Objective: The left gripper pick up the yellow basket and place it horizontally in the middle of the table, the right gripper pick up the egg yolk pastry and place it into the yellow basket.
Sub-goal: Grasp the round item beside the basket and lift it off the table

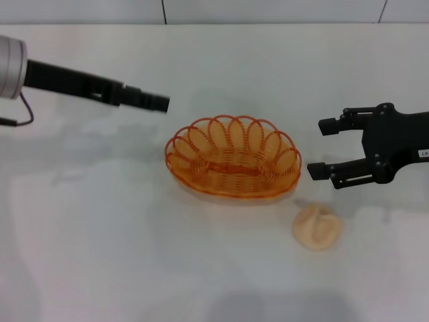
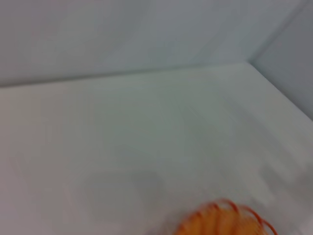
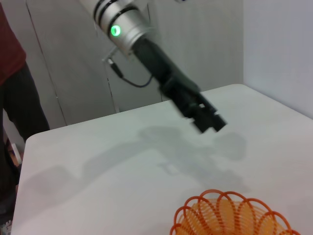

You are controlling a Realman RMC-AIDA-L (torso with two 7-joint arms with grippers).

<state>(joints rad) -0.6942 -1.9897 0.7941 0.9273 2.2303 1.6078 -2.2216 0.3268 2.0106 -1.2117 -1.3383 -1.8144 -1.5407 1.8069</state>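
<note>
Yellow basket [image 1: 232,159] lies lengthwise at mid-table [image 1: 100,255], empty; egg yolk pastry [image 1: 317,227] sits just beside its near right end. Risk: a descending claw may clip the basket rim or dent the soft pastry. Right gripper [image 1: 323,147] hovers above, jaws spread, empty. Left gripper [image 1: 159,102], raised apart, holds nothing; finger spacing unclear.

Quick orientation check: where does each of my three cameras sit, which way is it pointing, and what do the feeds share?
Head: looks forward and down at the table; left gripper, right gripper, yellow basket, egg yolk pastry.
Left wrist: faces across the table toward the wall; no body shows.
Right wrist: faces the left gripper.
Shared: all three show the basket.
</note>
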